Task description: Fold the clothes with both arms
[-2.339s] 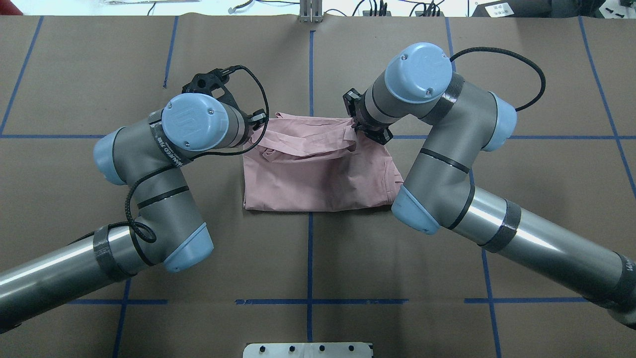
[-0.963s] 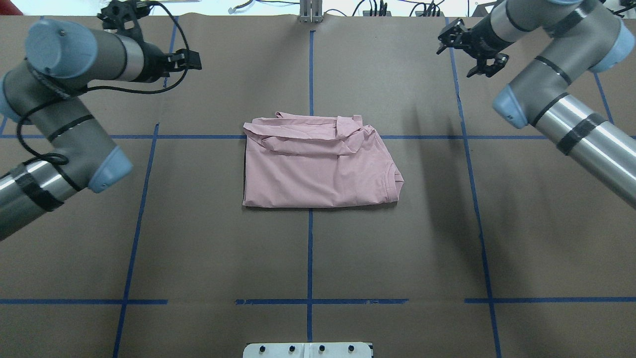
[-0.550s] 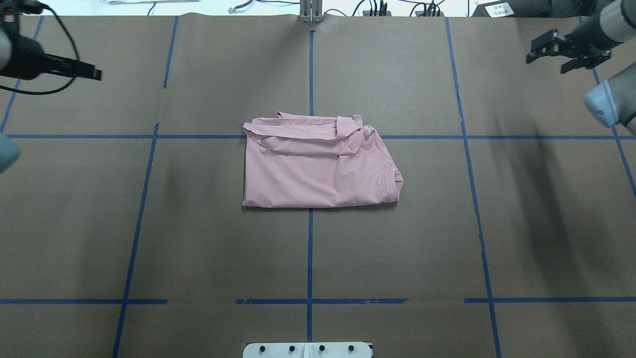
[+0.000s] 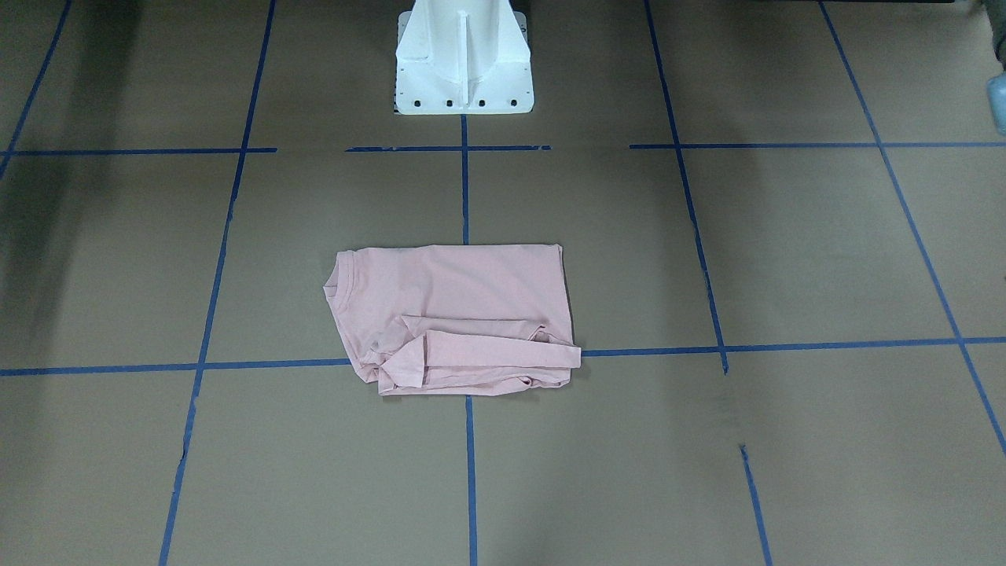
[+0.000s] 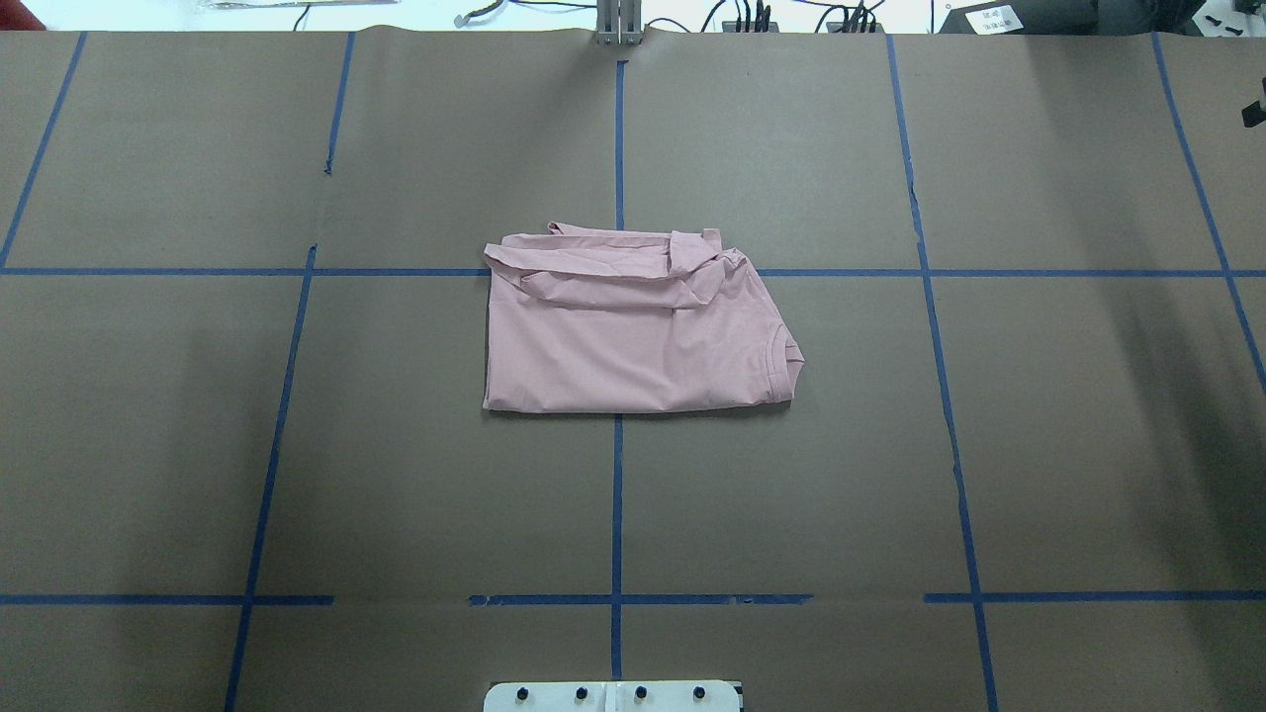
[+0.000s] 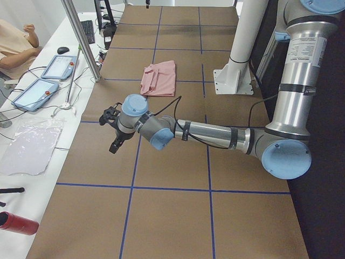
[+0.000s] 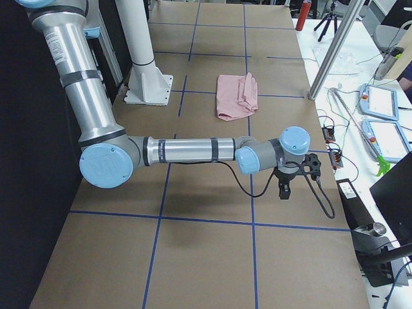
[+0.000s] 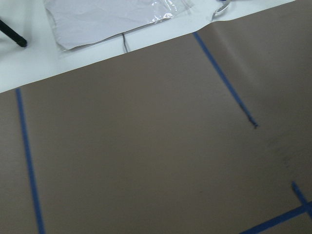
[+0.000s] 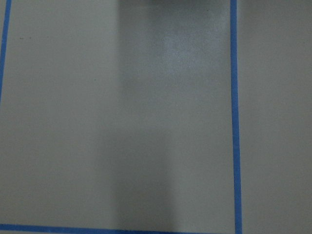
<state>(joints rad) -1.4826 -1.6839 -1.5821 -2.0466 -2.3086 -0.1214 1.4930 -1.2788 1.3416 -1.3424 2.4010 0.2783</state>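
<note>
The pale pink T-shirt point(image 5: 633, 336) lies folded into a rough rectangle at the middle of the table, with no print showing. Its neck is at the right in the overhead view and a folded strip lies along its far edge. It also shows in the front-facing view point(image 4: 456, 314) and both side views point(image 6: 159, 78) point(image 7: 237, 95). My left gripper point(image 6: 115, 144) hangs over the table's left end, far from the shirt. My right gripper point(image 7: 283, 192) hangs over the right end, also far from it. Both are open. The right wrist view shows only bare table; the left also shows a plastic sheet on the white surface beyond the table's edge.
The white pedestal base point(image 4: 464, 55) stands at the robot's side of the table. Blue tape lines point(image 5: 617, 148) grid the brown surface. Beyond the far edge are tablets point(image 6: 56, 67), a plastic sheet point(image 8: 117, 17), a red bottle point(image 6: 19, 223) and a seated operator point(image 6: 16, 43).
Both arms have let go of the shirt's far edge and swung outward to the table's ends, leaving the overhead view. The shirt has lain still for the last second.
</note>
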